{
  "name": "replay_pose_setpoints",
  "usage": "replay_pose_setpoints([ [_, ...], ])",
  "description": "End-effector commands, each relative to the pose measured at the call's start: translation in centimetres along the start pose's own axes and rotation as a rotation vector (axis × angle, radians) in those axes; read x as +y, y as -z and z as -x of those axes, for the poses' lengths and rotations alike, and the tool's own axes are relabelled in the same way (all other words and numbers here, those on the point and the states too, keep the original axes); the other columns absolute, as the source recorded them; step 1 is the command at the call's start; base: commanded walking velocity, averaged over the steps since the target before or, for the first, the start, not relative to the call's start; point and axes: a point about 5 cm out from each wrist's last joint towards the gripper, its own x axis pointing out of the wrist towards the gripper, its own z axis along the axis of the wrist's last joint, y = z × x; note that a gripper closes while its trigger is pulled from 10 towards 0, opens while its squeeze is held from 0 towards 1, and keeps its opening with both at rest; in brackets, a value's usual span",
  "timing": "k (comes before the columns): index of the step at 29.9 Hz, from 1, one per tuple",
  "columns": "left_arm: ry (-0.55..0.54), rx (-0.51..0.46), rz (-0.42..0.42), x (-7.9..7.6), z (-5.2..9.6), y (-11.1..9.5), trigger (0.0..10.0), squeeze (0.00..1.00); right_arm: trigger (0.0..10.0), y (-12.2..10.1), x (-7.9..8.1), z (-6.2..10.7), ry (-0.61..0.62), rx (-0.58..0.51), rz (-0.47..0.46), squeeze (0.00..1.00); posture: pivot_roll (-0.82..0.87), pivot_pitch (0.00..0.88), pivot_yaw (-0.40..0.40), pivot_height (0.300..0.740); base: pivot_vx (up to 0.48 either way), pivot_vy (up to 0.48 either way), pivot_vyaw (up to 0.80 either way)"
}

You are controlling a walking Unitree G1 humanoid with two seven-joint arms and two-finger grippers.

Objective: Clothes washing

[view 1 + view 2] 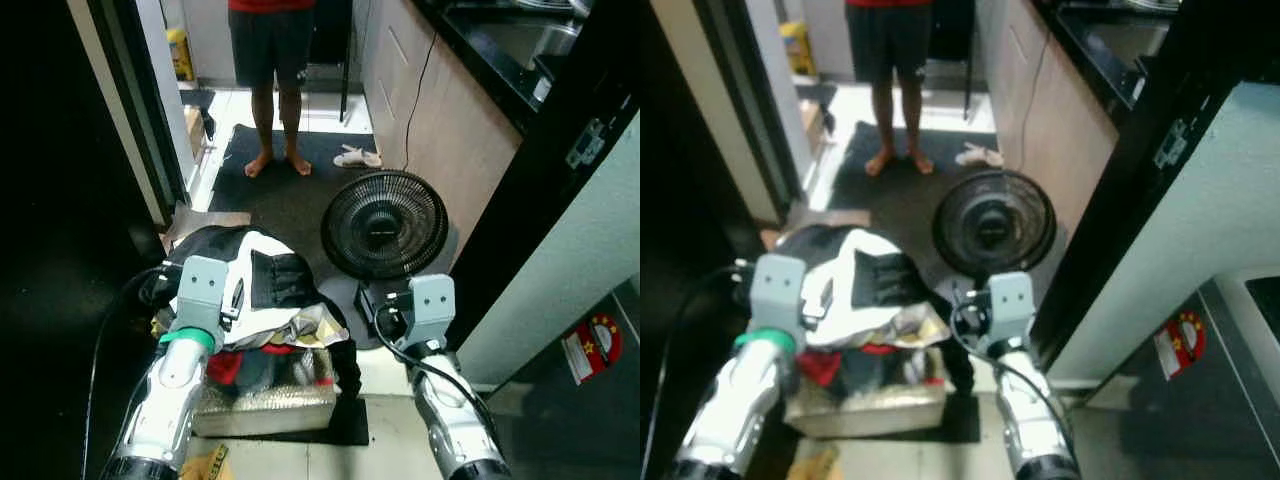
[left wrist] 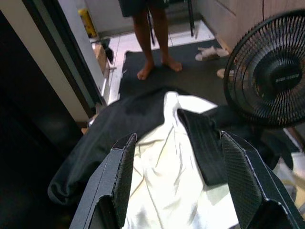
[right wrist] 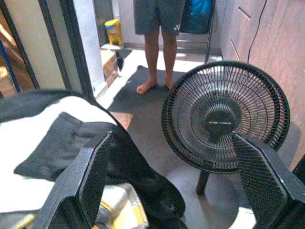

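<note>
A heap of clothes (image 1: 262, 300) fills a silvery box (image 1: 268, 408) on the floor just in front of me: a white garment (image 2: 164, 167), a black ribbed piece (image 2: 202, 143) on top of it, dark grey cloth (image 2: 107, 136) and coloured items lower down. My left gripper (image 2: 181, 188) hovers over the heap, open, its fingers (image 2: 121, 176) spread above the white garment and holding nothing. My right gripper (image 3: 174, 186) is open too, to the right of the heap, facing the fan with nothing between its fingers (image 3: 93, 179).
A black floor fan (image 1: 384, 225) stands right of the heap. A barefoot person (image 1: 272, 70) stands on a dark mat (image 1: 290, 190) ahead, with slippers (image 1: 357, 156) nearby. Wooden cabinets (image 1: 440, 110) and a pale panel (image 1: 570, 250) line the right; a dark door frame (image 1: 120, 110) stands left.
</note>
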Motion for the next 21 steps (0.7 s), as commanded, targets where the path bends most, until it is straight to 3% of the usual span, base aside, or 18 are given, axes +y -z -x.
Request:
replay_pose_setpoints([
  [1,-0.009,-0.005,0.009,-0.3,-0.2,0.1,10.0,0.0,10.0,-0.2,0.4,-0.3,-0.022,-0.004,-0.007,0.0,0.05,0.03,-0.014,0.74,0.0,0.0,0.0],
  [21,0.036,-0.026,0.056,-2.1,-0.4,-0.8,10.0,0.0,10.0,-0.8,0.8,-0.8,-0.067,-0.026,0.019,0.0,0.04,0.0,-0.01,0.74,0.0,0.0,0.0],
])
